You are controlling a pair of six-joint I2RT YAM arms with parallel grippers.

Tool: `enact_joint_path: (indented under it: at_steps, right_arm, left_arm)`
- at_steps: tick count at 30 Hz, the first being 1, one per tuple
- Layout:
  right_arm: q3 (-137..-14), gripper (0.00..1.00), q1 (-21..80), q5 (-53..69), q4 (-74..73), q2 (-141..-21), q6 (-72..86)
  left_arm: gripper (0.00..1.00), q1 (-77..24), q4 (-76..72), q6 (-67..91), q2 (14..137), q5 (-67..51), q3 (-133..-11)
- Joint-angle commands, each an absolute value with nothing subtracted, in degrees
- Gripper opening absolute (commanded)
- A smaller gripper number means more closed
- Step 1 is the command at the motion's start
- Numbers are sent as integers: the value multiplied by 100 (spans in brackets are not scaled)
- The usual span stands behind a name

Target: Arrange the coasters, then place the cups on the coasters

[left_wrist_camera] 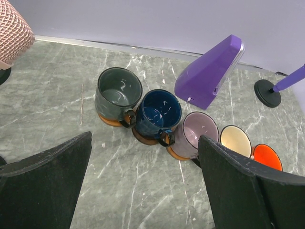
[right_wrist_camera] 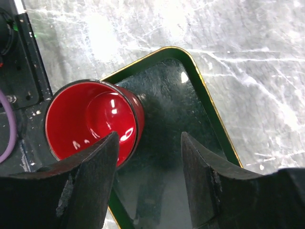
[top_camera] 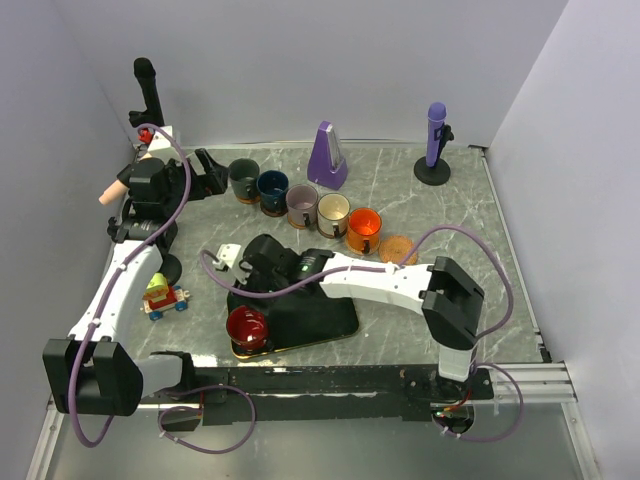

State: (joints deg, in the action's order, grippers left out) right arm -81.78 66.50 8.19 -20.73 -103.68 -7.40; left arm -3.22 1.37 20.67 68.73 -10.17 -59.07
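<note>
Five cups stand in a diagonal row on coasters: dark green-grey (top_camera: 244,178), navy (top_camera: 273,190), lilac (top_camera: 302,205), cream (top_camera: 333,212) and orange (top_camera: 363,229). One bare coaster (top_camera: 398,248) lies at the row's right end. The red cup (right_wrist_camera: 90,119) stands upright on a corner of the black tray (right_wrist_camera: 190,124). My right gripper (right_wrist_camera: 148,138) is open over that cup's rim, one finger above the inside and the other outside over the tray. Open and empty, my left gripper (left_wrist_camera: 143,143) hovers just left of the dark green-grey cup (left_wrist_camera: 159,112).
A purple metronome (top_camera: 327,157) stands behind the row, with a purple microphone on a stand (top_camera: 435,140) at the back right. A black microphone (top_camera: 145,90) stands at the back left. A small toy train (top_camera: 165,297) lies by the left arm.
</note>
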Motion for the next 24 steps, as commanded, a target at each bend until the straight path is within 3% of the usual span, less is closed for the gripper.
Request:
enact_joint_path:
  at_steps: [1, 18, 24]
  right_arm:
    - [-8508, 61, 6785, 914, -1942, -10608, -817]
    - [-8323, 48, 6855, 659, -1811, -10854, -861]
    - [-8253, 32, 6856, 642, -1767, -10872, -817]
  left_arm:
    - [97, -325, -70, 2021, 6724, -976, -5977]
    - [97, -325, -79, 2048, 6732, -1046, -5977]
    - [97, -325, -88, 2057, 6732, -1063, -5968]
